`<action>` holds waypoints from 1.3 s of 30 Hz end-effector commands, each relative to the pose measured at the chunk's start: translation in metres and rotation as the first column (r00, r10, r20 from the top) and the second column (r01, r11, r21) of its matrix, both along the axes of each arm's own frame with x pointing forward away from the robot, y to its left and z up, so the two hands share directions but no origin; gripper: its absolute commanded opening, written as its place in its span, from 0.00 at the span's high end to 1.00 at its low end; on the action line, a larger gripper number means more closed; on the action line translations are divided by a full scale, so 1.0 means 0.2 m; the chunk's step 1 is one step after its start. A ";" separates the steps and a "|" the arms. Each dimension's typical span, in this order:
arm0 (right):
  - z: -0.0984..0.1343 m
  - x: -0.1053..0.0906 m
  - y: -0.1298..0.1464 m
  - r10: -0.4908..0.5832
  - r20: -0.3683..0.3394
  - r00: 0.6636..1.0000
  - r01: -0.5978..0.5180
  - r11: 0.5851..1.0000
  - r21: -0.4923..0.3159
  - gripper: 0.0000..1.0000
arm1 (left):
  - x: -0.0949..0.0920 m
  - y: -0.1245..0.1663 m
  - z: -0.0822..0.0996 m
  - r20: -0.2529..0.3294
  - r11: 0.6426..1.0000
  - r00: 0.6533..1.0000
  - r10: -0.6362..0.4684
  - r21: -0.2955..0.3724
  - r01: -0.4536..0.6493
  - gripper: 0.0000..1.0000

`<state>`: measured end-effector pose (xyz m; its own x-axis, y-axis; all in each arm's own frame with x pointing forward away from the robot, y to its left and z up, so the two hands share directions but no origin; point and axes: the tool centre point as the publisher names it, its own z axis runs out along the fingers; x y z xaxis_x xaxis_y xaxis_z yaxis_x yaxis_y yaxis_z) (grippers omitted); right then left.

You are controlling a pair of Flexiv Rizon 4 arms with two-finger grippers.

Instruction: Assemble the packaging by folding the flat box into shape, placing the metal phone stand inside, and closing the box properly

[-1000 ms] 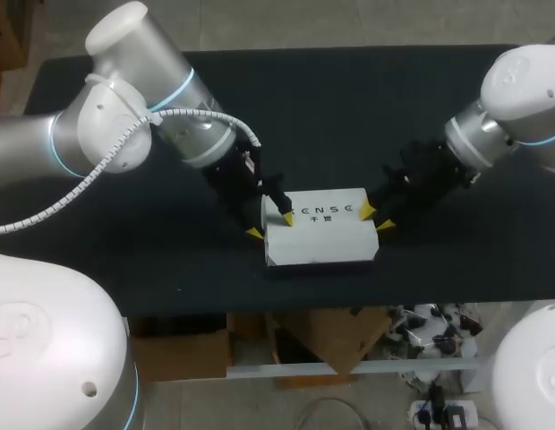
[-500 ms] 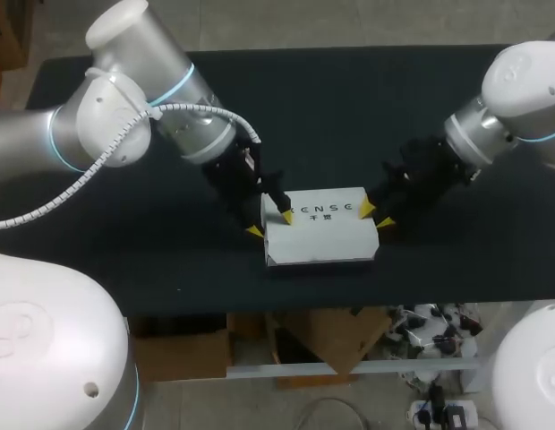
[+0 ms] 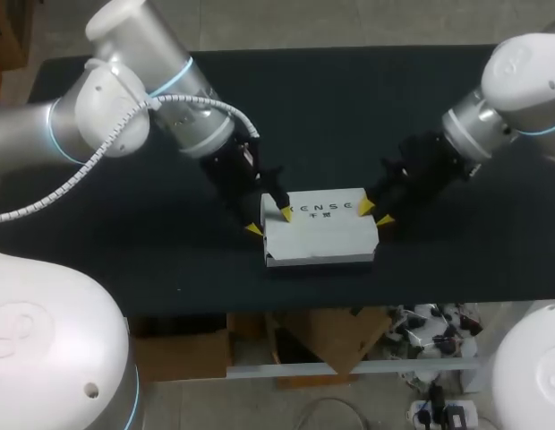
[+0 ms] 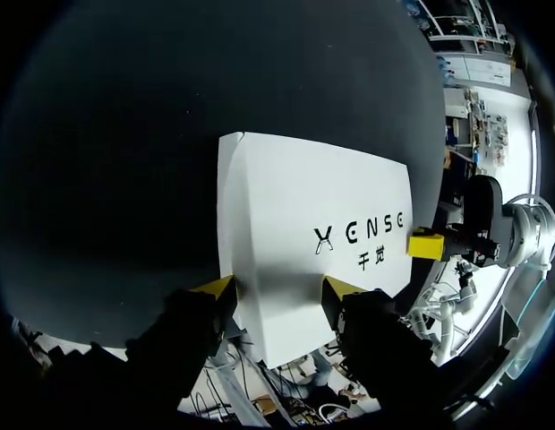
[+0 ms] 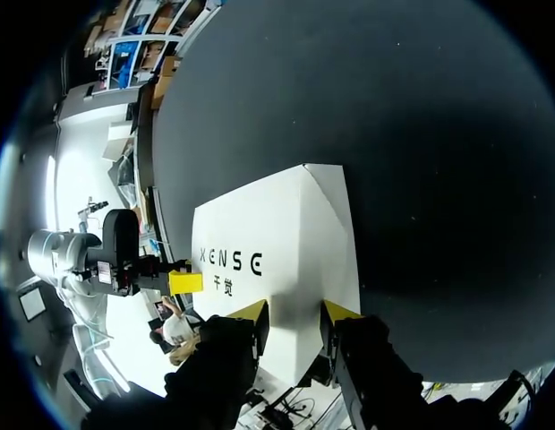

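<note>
White box point(image 3: 320, 228) sits mid-counter point(image 3: 349, 107), lid down. Left tool point(image 3: 268, 222) and right tool point(image 3: 376, 213) flank opposite ends, both spread, one tip on the lid, the other beside it, prob. pressing it closed w/o letting it slide.

Black, perhaps cloth-covered table point(image 3: 349, 90)

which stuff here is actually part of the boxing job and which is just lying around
Job's own: white box; left gripper at one end; right gripper at the other. The phone stand is not in sight.
Just there: the black table under the box.
</note>
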<state>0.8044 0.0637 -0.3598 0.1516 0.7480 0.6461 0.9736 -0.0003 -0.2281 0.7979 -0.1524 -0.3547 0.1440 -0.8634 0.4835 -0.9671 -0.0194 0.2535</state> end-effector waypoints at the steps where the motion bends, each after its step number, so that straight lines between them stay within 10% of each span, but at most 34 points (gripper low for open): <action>1: 0.00 0.02 0.02 0.004 -0.010 1.000 -0.004 1.000 -0.002 0.61 | 0.02 -0.02 0.00 -0.013 1.000 1.000 -0.005 0.004 0.005 0.38; 39: 0.05 0.04 0.04 0.008 -0.034 0.999 -0.008 1.000 0.001 0.62 | 0.03 -0.03 0.06 -0.074 0.999 0.997 -0.004 0.037 0.007 0.41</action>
<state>0.8118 0.0670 -0.3518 0.1672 0.7486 0.6416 0.9662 0.0051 -0.2576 0.8031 -0.1523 -0.3437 0.1748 -0.8764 0.4488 -0.9468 -0.0245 0.3209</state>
